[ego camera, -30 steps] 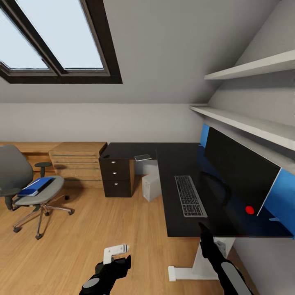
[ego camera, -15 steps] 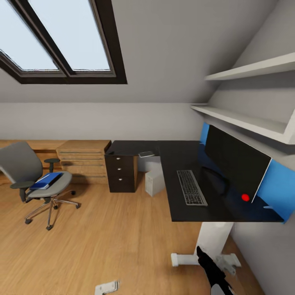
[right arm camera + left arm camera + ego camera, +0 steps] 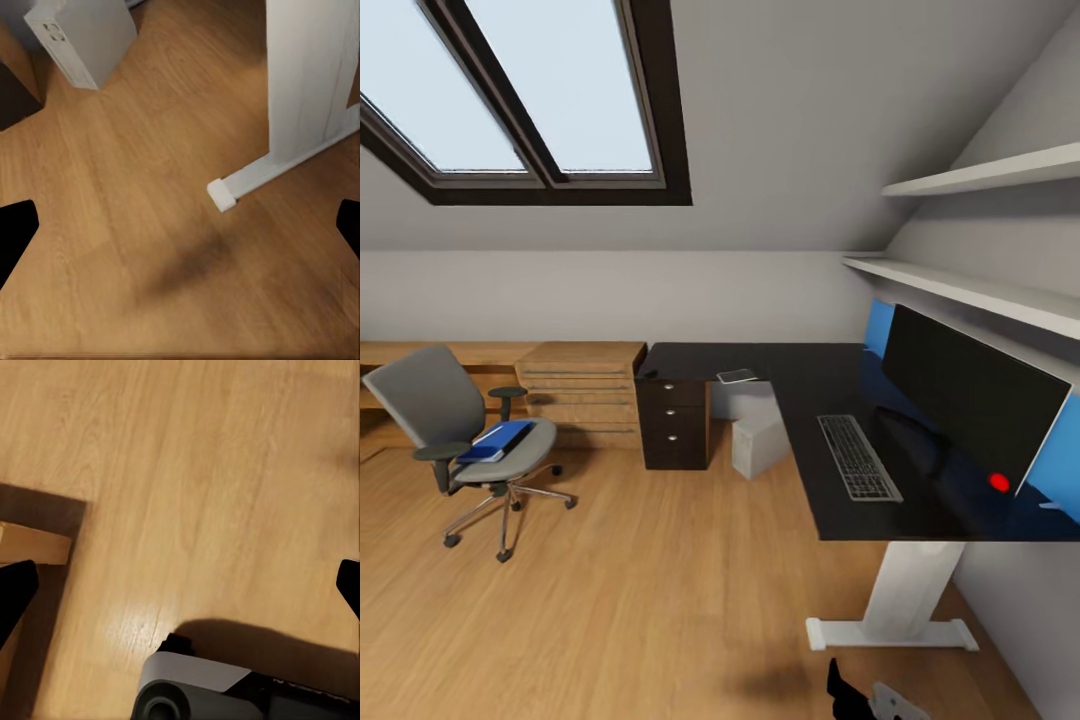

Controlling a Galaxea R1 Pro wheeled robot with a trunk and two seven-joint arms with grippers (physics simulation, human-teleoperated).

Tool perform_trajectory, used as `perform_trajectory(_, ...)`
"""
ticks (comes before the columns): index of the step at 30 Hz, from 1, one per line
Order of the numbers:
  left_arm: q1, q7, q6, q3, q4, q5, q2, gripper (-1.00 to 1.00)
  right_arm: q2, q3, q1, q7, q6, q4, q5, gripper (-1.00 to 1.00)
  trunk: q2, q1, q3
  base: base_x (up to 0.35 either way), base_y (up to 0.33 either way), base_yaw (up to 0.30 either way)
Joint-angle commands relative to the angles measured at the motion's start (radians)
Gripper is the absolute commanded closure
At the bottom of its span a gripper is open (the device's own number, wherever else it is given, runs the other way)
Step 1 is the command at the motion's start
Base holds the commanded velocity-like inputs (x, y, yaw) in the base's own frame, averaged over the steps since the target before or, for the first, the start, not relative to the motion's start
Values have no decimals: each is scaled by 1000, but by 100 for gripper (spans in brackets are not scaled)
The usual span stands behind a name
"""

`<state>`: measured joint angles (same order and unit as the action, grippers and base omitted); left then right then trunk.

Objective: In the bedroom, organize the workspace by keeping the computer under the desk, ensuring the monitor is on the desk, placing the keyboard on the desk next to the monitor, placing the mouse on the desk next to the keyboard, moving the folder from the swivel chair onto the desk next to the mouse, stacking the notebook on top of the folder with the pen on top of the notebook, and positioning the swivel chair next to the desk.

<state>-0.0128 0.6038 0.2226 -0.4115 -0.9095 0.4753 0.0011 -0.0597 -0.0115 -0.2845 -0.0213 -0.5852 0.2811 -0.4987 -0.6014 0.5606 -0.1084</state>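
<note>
Our view has pulled back from the glossy black L-shaped bench [image 3: 830, 400] — both end effectors hang empty, fingers apart, over the floor. The bright blue folder [image 3: 497, 440] still lies on the grey swivel chair [image 3: 470, 440], so we judge that fetch comes next.

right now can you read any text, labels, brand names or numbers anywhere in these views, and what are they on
None can be read.
computer: a small dark marking on its narrow face, too small and blurred to read.
keyboard: key legends too small to make out.
monitor: screen black, a plain red dot at its lower corner, no text.
</note>
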Motion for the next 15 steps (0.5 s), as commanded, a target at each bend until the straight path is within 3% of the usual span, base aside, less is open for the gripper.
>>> perform_trajectory(1, -1, 6, 4, -4, 7, 3, 1, -100, -2, -2, -1, -2, -4, -5, 1, -100, -2, 1, -2, 89, 333, 0)
perform_trajectory(7, -1, 5, 3, -7, 29, 3, -3, -100, -5, -48, -1, -3, -3, -24, 82, -100, -2, 1, -2, 130, 326, 0)
perform_trajectory(15, -1, 5, 3, -7, 53, 2, -4, -100, -5, -59, -1, -3, -2, -25, 96, -100, -2, 1, -2, 220, 281, 0)
